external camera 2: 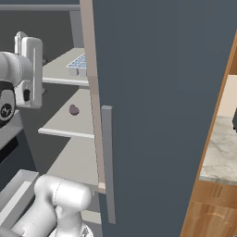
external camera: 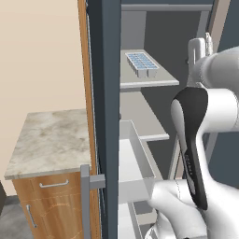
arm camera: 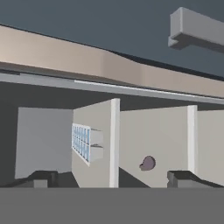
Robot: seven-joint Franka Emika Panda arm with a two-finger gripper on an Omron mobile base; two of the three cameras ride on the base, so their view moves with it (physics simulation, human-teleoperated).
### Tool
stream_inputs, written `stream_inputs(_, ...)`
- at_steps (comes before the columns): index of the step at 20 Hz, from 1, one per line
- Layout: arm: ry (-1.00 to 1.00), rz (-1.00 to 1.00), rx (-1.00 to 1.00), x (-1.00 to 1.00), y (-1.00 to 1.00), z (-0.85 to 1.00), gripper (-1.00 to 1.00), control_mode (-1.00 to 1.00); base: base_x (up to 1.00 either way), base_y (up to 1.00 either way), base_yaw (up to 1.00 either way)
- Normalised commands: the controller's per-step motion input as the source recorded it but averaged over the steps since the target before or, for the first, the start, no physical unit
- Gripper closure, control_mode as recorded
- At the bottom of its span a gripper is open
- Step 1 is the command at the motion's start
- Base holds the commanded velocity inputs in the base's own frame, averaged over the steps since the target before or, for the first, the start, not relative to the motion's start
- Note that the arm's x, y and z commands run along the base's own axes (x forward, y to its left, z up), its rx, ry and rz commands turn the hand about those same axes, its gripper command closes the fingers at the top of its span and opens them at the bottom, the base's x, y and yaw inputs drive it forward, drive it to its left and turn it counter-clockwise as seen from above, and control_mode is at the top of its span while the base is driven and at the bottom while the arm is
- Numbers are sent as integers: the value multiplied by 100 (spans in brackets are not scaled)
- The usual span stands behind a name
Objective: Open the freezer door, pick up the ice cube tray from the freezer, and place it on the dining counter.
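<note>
The freezer door (external camera: 105, 93) stands swung open and edge-on, with its grey bar handle (external camera: 86, 196) and a white bin (external camera: 135, 161) on its inner side. Inside the freezer (external camera: 135, 32) the ice cube tray (external camera: 142, 64) lies on an upper grey shelf, white-rimmed with pale blue cells. It is also seen in the right base view (external camera 2: 77, 64) and the rolled hand view (arm camera: 84, 142). My gripper (arm camera: 113, 179) is open and empty. It points into the freezer, a stretch short of the tray. The dining counter is out of view.
A small purple lump (external camera 2: 73, 109) lies on the shelf below the tray (arm camera: 148, 163). The plain slate-blue door (external camera 2: 162, 92) with its handle (external camera 2: 107, 162) closes off the right side. A small marble-topped wooden cabinet (external camera: 51, 140) stands to the left of the freezer door.
</note>
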Motion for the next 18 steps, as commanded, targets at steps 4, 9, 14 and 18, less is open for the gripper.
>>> stream_inputs(4, 0, 5, 0, 41, 0, -17, -100, -100, 0, 0, 0)
stream_inputs(9, 0, 2, 0, 19, 0, -3, -100, -100, 0, 0, 0)
stream_inputs(14, 0, 0, 0, 19, 3, 0, -100, -100, 0, 0, 0)
stream_inputs(18, 0, 0, 0, 15, 1, -1, -100, -100, 0, 0, 0)
